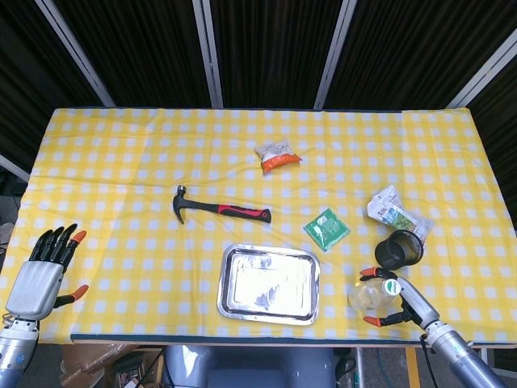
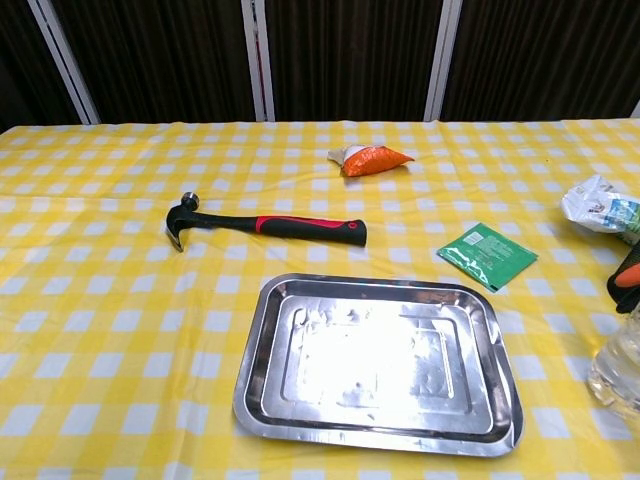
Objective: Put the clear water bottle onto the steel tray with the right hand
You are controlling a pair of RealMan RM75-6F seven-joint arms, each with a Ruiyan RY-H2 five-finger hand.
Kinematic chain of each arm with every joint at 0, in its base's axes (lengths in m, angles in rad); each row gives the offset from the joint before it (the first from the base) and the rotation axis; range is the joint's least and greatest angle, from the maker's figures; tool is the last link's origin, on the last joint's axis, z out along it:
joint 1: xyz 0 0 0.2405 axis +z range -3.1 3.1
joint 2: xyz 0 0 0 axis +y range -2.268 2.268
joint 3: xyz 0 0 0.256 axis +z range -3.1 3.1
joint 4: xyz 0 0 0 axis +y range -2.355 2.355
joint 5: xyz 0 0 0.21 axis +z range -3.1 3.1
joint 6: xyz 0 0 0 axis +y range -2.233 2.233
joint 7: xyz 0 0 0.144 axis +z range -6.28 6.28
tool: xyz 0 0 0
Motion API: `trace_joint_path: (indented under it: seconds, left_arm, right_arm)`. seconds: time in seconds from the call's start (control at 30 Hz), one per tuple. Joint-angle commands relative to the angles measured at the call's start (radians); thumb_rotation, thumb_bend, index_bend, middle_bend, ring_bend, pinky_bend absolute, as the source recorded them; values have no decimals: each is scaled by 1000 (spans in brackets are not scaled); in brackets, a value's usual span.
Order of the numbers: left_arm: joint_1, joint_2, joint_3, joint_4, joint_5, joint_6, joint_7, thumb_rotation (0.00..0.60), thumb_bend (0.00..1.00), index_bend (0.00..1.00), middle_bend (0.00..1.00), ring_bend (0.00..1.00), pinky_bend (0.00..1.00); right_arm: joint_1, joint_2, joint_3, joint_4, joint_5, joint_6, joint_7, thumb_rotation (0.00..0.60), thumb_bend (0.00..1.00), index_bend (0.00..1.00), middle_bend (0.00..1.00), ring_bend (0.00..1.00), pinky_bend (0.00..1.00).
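Observation:
The clear water bottle (image 1: 368, 297) with a green-and-white cap stands near the table's front edge, right of the steel tray (image 1: 269, 284). My right hand (image 1: 397, 296) is at the bottle's right side, with orange-tipped fingers reaching past it in front and behind, and I see no firm grip. In the chest view the bottle (image 2: 620, 368) is cut by the right edge, with one orange fingertip (image 2: 628, 275) above it and the empty tray (image 2: 375, 362) in the middle. My left hand (image 1: 40, 271) hovers at the table's left front corner, fingers apart, holding nothing.
A black cup (image 1: 398, 249) stands just behind the bottle, with a white-green pouch (image 1: 396, 212) further back. A green packet (image 1: 326, 229), a red-handled hammer (image 1: 218, 208) and an orange snack bag (image 1: 277, 156) lie behind the tray.

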Motion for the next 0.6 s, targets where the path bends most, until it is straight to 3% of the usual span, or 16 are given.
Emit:
trace_joint_path:
  seconds: [0.03, 0.2, 0.37, 0.47, 0.6]
  left_arm:
    - [0, 0, 0, 0, -1, -1, 0, 600, 189, 76, 0, 0, 0]
    - [-1, -1, 0, 1, -1, -2, 0, 600, 189, 76, 0, 0, 0]
    - [-1, -2, 0, 2, -1, -1, 1, 600, 189, 76, 0, 0, 0]
    - [-1, -1, 1, 2, -1, -1, 0, 600, 189, 76, 0, 0, 0]
    - [-1, 0, 0, 2, 0, 0, -4, 600, 189, 76, 0, 0, 0]
  right_arm:
    - [0, -12, 0, 3, 11, -4, -10, 600, 170, 289, 318, 118, 0]
    - [-1, -32, 7, -1, 29, 0, -17, 600, 205, 369, 378, 159, 0]
    - [-11, -62, 25, -4, 69, 12, -66, 600, 354, 539, 473, 218, 0]
    - [-19, -76, 35, -9, 95, 19, -97, 600, 388, 615, 515, 245, 0]
    - [-26, -86, 42, -18, 123, 19, -133, 600, 404, 641, 532, 254, 0]
